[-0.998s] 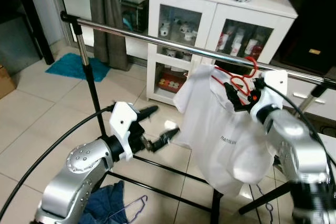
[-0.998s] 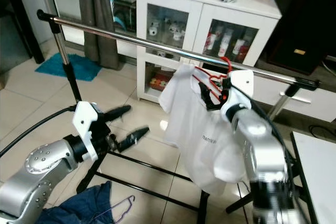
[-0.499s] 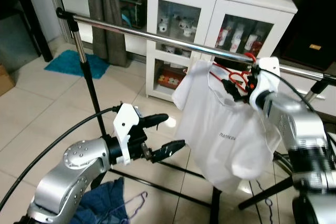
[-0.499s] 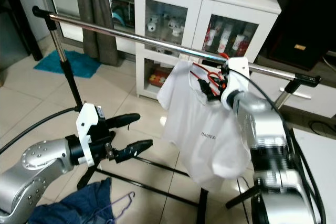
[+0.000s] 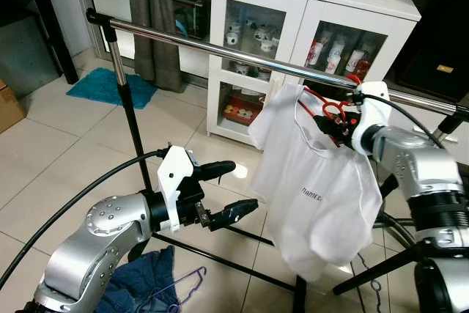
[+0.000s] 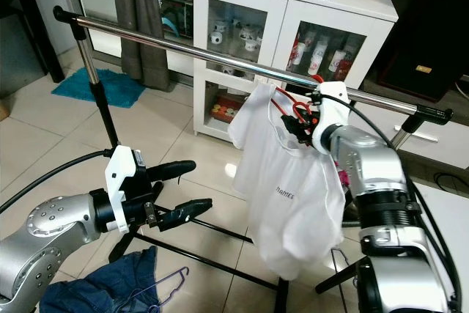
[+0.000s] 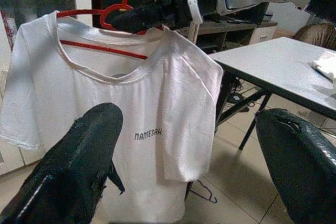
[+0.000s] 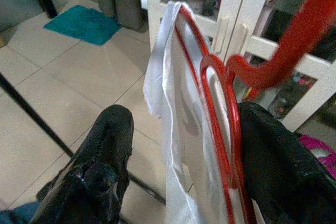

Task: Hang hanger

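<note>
Tiled floor [image 5: 51, 159] and a white cabinet [image 5: 293, 42] lie behind the chrome clothes rail [image 6: 220, 55]. Up at that rail the right end effector [image 5: 335, 124] has its fingers open around the red hanger [image 5: 327, 111] near its neck — the white T-shirt [image 5: 319, 188] drapes below, and the hook sits right at the bar, though whether it bears weight yet is unclear. The left end effector [image 5: 227, 190] waits low with fingers spread wide — probably ready to steady the shirt.
</note>
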Tool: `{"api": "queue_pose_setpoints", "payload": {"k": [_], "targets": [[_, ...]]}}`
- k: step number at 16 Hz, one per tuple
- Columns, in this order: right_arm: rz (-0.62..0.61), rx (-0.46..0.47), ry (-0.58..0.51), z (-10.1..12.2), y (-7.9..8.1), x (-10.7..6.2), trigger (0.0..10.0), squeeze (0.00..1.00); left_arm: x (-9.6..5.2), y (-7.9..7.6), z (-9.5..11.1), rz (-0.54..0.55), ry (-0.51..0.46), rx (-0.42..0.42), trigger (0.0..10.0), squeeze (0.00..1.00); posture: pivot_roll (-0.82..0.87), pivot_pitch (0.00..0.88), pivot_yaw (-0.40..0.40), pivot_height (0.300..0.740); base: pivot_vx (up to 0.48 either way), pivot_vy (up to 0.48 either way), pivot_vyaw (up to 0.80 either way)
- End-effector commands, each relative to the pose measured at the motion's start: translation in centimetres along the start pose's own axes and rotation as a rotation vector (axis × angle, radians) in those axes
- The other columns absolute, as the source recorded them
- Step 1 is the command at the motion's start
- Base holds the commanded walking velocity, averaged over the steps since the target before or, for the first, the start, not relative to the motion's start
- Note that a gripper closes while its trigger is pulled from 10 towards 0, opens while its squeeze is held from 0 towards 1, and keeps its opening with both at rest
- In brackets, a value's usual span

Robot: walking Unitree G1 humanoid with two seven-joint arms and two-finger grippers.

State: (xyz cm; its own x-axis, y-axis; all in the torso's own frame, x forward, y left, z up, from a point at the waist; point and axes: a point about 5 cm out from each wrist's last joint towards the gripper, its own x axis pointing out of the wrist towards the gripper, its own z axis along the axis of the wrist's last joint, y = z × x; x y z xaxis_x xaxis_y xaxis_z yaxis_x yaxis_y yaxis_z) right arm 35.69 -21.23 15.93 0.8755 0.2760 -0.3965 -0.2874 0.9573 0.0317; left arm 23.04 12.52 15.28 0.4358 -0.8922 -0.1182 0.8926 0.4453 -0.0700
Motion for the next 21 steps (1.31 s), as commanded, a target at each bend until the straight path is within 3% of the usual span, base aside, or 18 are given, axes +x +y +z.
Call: {"api": "queue_pose_setpoints", "payload": {"k": [1, 15, 21], "targets": [[0.001, 0.011, -0.014, 0.9, -0.5, -0.4, 0.0, 0.0, 0.0, -0.4, 0.2, -0.02, -0.006, 0.002, 10.0, 0.0, 0.0, 0.0, -0.112, 0.74, 0.0, 0.0, 0.0], [0.019, 0.055, -0.025, 0.5, -0.2, -0.1, 0.0, 0.0, 0.0, -0.3, 0.2, -0.008, -0.003, 0.012, 10.0, 0.0, 0.0, 0.0, -0.106, 0.74, 0.0, 0.0, 0.0], [-0.003, 0.036, -0.037, -0.2, 0.5, -0.1, 0.0, 0.0, -0.1, 0.3, 0.4, 0.08, -0.008, 0.036, 10.0, 0.0, 0.0, 0.0, -0.098, 0.74, 0.0, 0.0, 0.0]]}}
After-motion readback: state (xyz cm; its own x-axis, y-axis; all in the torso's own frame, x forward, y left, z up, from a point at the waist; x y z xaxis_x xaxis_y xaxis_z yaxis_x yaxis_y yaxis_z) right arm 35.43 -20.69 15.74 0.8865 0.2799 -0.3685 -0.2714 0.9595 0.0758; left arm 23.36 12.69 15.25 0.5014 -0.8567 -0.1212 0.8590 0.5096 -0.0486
